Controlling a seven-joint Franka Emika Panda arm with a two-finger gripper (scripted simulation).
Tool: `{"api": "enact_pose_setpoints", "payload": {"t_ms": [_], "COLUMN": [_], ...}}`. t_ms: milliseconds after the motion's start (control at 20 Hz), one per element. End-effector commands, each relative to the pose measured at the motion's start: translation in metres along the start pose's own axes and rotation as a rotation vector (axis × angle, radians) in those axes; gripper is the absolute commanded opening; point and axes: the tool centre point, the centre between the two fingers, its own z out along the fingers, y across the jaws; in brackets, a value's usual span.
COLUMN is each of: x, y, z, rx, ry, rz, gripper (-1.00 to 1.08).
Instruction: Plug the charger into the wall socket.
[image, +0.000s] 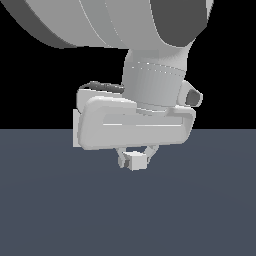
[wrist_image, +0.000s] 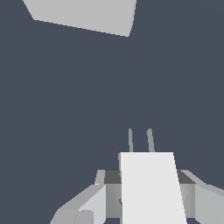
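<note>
Because the two pale grey fingers are pressed against opposite sides of the small plain white rectangular charger block, the grey parallel-jaw gripper counts as clamped on it, with the block held between the tips above the flat dark blue-grey floor. Outward from the fingers, the block's long axis runs straight ahead along the gripper's reach, and its two thin grey prongs stick out of the far end, side by side, pointing the same way. Beyond them, well apart across bare floor, lies the flat white square socket plate, only partly in the wrist view; it seems offset to one side of the prongs' line and turned somewhat, though its holes cannot be seen here. Any approach probably needs a sideways correction before pushing forward.
</note>
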Motion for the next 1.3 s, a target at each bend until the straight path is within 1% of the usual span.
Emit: {"api": "enact_pose_setpoints", "payload": {"t_ms": [0,550,1250], "x": [0.009,0.045,0.077], "y": [-0.01,-0.042,-0.066], "z": [-0.004,-0.018,-0.028], "rx": [-0.012,-0.055,-0.094], "ry": [0.002,0.005,0.002], "rz": [0.029,0.137,0.227], "gripper": [-1.0,-1.0,-1.0]}}
